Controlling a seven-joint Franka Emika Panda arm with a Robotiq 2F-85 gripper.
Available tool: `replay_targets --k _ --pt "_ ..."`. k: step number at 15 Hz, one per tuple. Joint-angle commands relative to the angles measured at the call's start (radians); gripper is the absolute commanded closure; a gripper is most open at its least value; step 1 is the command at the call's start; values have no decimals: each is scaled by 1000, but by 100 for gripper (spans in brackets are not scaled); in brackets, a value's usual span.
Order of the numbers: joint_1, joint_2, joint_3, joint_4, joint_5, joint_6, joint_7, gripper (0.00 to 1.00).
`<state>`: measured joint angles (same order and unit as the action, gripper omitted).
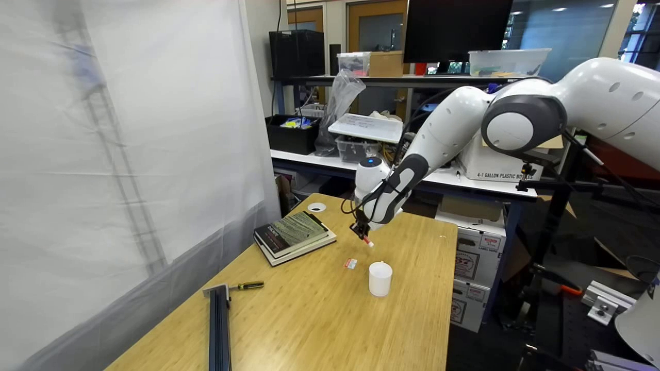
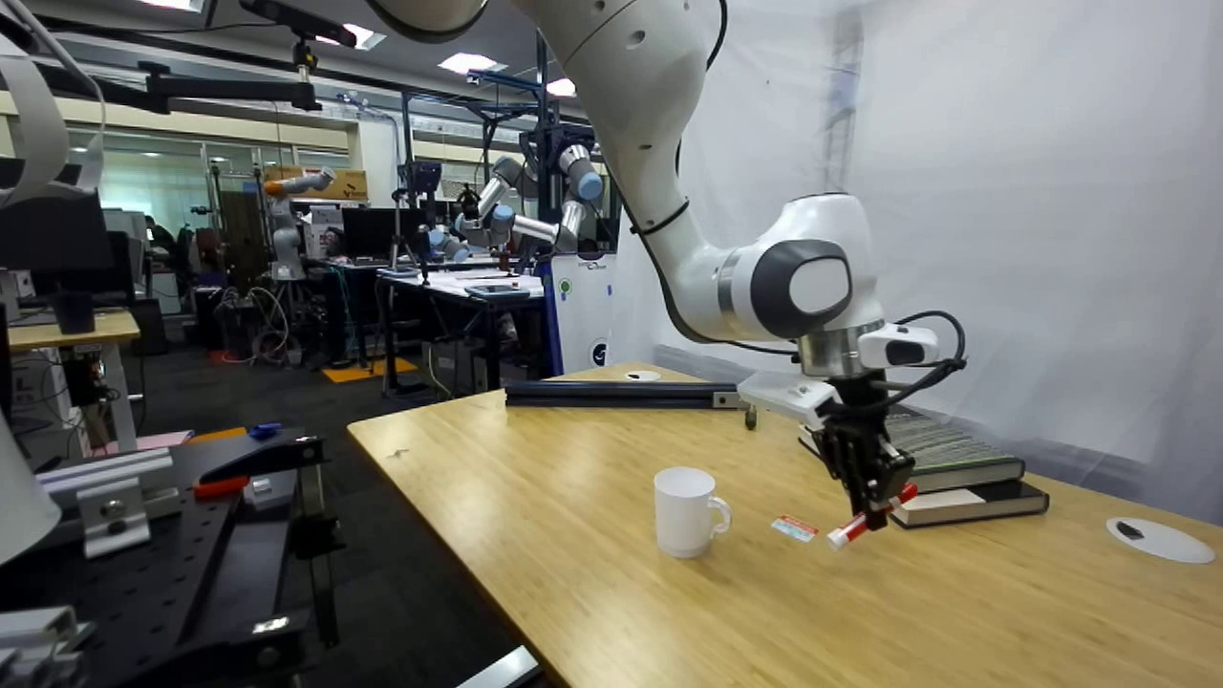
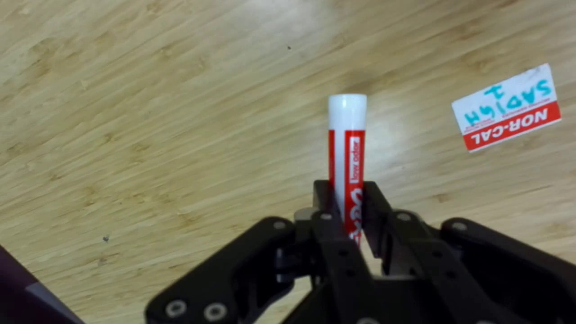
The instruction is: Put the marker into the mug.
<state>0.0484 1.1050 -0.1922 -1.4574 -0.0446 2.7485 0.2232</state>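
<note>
the gripper (image 3: 347, 200) is located at the end of the white arm (image 2: 650, 134), directed downward over the table (image 1: 330, 324). its two fingers (image 3: 377, 209) are clamped on the marker (image 3: 347, 144), one on each side of the barrel.

the marker is red and white. in the wrist view its white end projects past the fingertips, and the printed words "low odor" are legible along the barrel. in an exterior view the marker is tilted, with the white end lower than the red end. whether the white end touches the table cannot be determined. the marker is outside the mug (image 2: 682, 521) and apart from it.

the mug is plain white and stands upright on the table, visible in both exterior views. its handle is turned toward the side where the gripper is.

a label (image 3: 506, 108) lies flat on the table near the mug. it has a red band printed "nor-cal" and handwriting in blue-green ink.

two stacked books (image 1: 291, 237) lie near the gripper; the upper one has a green and black cover. a white disc (image 1: 316, 207) is near the books.

a dark rail (image 1: 220, 330) lies on the table, well apart from the mug. a hand tool (image 1: 251, 285) with a yellow and black handle lies just beside one end of the rail.
</note>
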Motion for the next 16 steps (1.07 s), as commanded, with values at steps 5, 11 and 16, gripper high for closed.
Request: replay_targets --k 5,11,16 --pt "336 -57 -291 -289 24 275 296 95" --pt "565 -33 -451 -423 121 332 403 95" --pt "696 -23 -532 -482 180 329 443 95"
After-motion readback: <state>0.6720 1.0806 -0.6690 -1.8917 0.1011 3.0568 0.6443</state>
